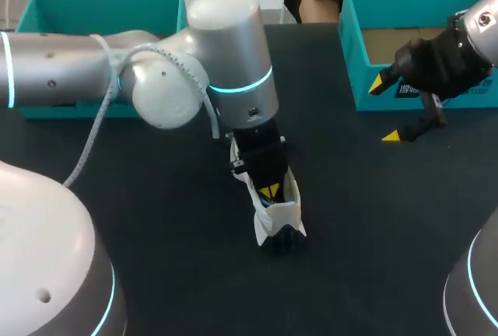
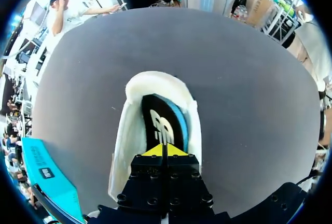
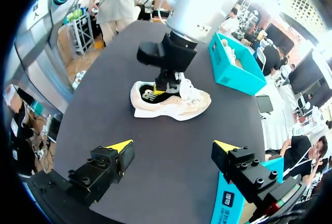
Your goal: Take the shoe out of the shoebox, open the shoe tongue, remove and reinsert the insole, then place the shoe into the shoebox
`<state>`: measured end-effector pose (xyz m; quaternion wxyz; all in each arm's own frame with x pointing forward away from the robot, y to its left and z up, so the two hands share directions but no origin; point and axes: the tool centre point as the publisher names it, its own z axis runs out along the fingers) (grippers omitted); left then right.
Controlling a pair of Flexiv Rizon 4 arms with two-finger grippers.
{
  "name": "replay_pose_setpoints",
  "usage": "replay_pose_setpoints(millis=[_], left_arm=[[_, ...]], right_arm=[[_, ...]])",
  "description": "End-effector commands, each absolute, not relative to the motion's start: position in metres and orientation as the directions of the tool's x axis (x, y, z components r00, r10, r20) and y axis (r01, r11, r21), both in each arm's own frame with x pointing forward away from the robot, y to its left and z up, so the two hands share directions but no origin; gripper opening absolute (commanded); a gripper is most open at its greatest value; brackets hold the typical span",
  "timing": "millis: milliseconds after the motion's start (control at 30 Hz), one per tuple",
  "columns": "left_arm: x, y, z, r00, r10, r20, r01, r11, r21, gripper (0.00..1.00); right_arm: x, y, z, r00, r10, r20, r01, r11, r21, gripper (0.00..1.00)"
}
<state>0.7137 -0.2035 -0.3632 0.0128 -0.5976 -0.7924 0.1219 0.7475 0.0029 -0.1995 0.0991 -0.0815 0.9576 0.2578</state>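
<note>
A white shoe (image 1: pixel 282 213) lies on the black table (image 1: pixel 350 219), toe toward the back. My left gripper (image 1: pixel 270 190) points down into its heel opening. In the left wrist view the gripper (image 2: pixel 165 150) is shut, its yellow tips over the near end of the black insole (image 2: pixel 162 123), which has a blue edge and lies inside the shoe (image 2: pixel 129 130). My right gripper (image 1: pixel 387 110) hangs open at the back right, in front of a teal shoebox (image 1: pixel 420 91). From the right wrist the shoe (image 3: pixel 181 105) lies ahead of the open gripper (image 3: pixel 173 149), well apart.
A second teal box (image 1: pixel 101 9) stands at the back left, partly behind my left arm (image 1: pixel 70 68). The back right box shows in the left wrist view as a teal box (image 2: pixel 46 175) beside the gripper. A white cable (image 1: pixel 97 126) hangs along the left arm.
</note>
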Motion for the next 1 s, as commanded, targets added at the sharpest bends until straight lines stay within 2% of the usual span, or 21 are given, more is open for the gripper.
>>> replay_pose_setpoints(millis=[33, 500, 1000], left_arm=[[0.716, -0.202, -0.356, -0.272, 0.959, -0.083, 0.947, 0.251, -0.200, 0.00], [0.714, -0.198, -0.366, -0.183, 0.982, 0.047, 0.968, 0.188, -0.164, 0.00], [0.702, -0.203, -0.391, -0.187, 0.982, 0.026, 0.969, 0.189, -0.160, 0.00]], right_arm=[[0.748, 0.003, -0.200, -0.967, -0.105, -0.232, -0.207, 0.855, 0.476, 1.00], [0.748, 0.003, -0.200, -0.967, -0.105, -0.232, -0.207, 0.855, 0.476, 1.00], [0.748, 0.003, -0.200, -0.967, -0.105, -0.232, -0.207, 0.855, 0.476, 1.00]])
